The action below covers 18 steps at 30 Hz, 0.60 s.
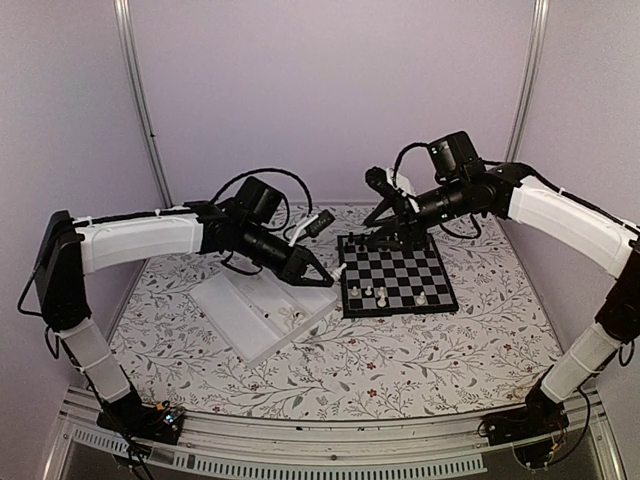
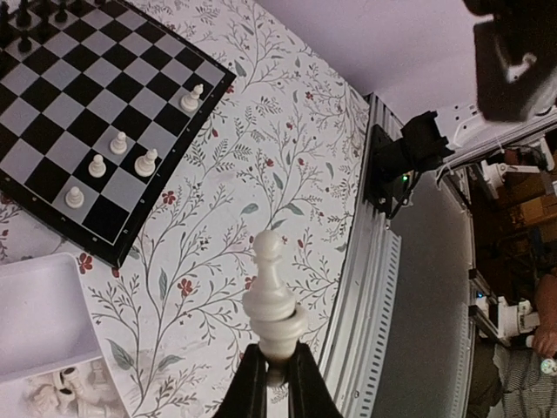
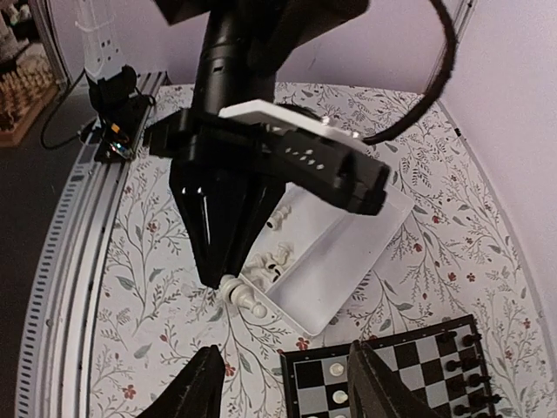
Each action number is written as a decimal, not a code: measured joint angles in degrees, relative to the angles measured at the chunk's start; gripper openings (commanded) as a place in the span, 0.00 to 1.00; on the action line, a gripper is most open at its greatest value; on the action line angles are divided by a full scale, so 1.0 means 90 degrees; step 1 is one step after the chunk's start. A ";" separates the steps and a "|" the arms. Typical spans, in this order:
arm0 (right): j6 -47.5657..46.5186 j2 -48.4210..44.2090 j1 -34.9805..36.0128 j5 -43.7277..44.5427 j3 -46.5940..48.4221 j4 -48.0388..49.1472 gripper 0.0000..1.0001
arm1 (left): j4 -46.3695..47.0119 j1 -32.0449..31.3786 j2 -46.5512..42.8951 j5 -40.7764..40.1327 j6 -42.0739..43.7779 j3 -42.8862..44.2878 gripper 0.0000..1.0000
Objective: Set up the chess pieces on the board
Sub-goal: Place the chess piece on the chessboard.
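Chess pieces [image 2: 145,161] of white plastic are in three places. A few stand on the board [image 1: 400,262] in the rows by its near edge. More lie tumbled in the near corner of the white tray [image 2: 35,322] to the board's left. One is in the air: the left gripper [image 2: 275,361] has its fingers pressed together on the foot of the held chessman [image 2: 271,292], head pointing away from the wrist. Whether it is a pawn or a bishop I cannot tell. It hangs over the flowered table [image 1: 400,350] between the tray and the board's left edge, not yet over any square.

The right gripper [image 3: 287,383] is half open and holds nothing. It hovers above the board's far left corner, near the black chessmen [image 1: 380,243] lined along the far edge.

These men look very light, hard and smooth, with round turned bodies, so a pinch is likely to slip or let the piece swivel. The best hold is probably low, on the narrow part just above the foot, fingers square across it. That keeps the piece upright and leaves the foot free to meet the square. Their small feet will probably tip at a slight knock, so the neighbours already standing need a wide berth.
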 measured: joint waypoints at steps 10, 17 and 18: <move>0.1853 0.1086 -0.0549 -0.2368 0.0005 0.0078 0.52 | 0.2659 -0.0534 -0.0255 -0.1059 -0.0066 -0.1564 0.00; 0.2217 0.1379 -0.0537 -0.2871 0.0005 0.0051 0.51 | 0.3245 -0.0576 -0.0255 -0.1251 0.0022 -0.1569 0.00; 0.2239 0.1413 -0.0537 -0.2922 0.0005 0.0051 0.51 | 0.3276 -0.0576 -0.0255 -0.1258 0.0036 -0.1569 0.00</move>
